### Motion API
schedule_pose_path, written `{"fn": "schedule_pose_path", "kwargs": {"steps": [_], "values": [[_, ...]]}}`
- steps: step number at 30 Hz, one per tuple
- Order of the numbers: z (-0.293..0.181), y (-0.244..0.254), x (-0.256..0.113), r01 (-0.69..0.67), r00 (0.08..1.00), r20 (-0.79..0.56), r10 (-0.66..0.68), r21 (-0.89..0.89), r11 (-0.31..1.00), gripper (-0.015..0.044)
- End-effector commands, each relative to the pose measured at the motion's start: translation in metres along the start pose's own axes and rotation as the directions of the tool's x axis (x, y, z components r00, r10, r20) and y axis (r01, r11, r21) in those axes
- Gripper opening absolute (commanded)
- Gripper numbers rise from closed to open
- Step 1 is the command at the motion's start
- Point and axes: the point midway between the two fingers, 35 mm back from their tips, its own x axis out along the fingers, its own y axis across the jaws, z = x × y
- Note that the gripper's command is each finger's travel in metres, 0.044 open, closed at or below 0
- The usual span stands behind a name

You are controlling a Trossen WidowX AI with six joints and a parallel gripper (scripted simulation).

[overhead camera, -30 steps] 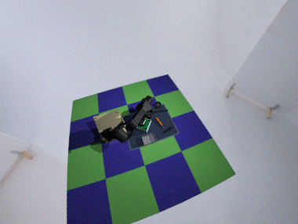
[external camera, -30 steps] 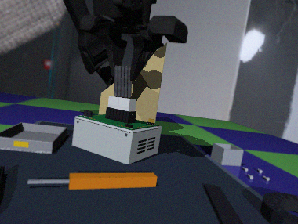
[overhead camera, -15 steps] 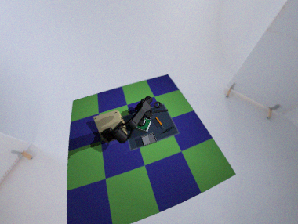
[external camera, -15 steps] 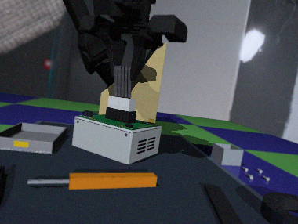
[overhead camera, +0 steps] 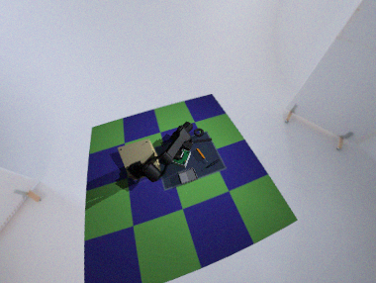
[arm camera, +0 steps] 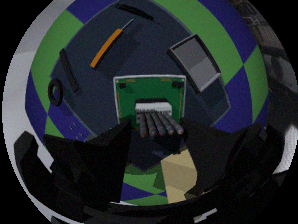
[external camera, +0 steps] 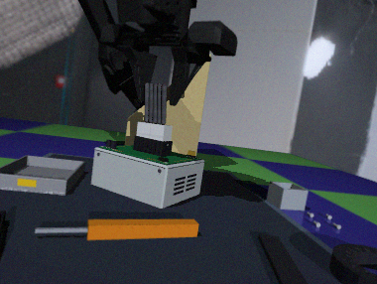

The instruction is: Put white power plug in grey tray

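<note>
The black two-fingered gripper (external camera: 157, 99) (arm camera: 156, 123) stands partly open, its fingers spread apart above the plug, grasping nothing. The white rectangular power plug (external camera: 154, 131) (arm camera: 154, 106), with dark cables rising from it, sits in the black socket (external camera: 152, 146) on the green circuit board (external camera: 124, 151) (arm camera: 129, 96).

One white plug (external camera: 154, 131) (arm camera: 153, 107), one grey tray (overhead camera: 188, 176) (external camera: 52, 185) (arm camera: 196, 62), one screwdriver (overhead camera: 201, 153) (external camera: 143, 229) (arm camera: 106, 48), four screws (external camera: 317, 224) (arm camera: 74, 126)

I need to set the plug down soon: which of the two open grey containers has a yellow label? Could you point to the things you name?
The wide, shallow tray (external camera: 57, 186) (arm camera: 210, 81); the yellow label is on its side. The small, boxier container (external camera: 288, 198) beside the screws shows none.
</note>
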Motion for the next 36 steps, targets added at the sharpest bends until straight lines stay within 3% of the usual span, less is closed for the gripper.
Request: {"fn": "schedule_pose_path", "kwargs": {"steps": [1, 13, 23, 36], "values": [[0.000, 0.000, 0.004, 0.000, 1.000, 0.001, 0.000, -0.006, 1.000, 0.0251], [0.000, 0.000, 0.017, 0.001, 1.000, 0.002, -0.001, -0.005, 1.000, 0.0251], [0.000, 0.000, 0.017, 0.001, 1.000, 0.002, -0.001, -0.005, 1.000, 0.0000], [0.000, 0.000, 0.010, 0.001, 1.000, 0.002, -0.001, -0.005, 1.000, 0.0000]]}}
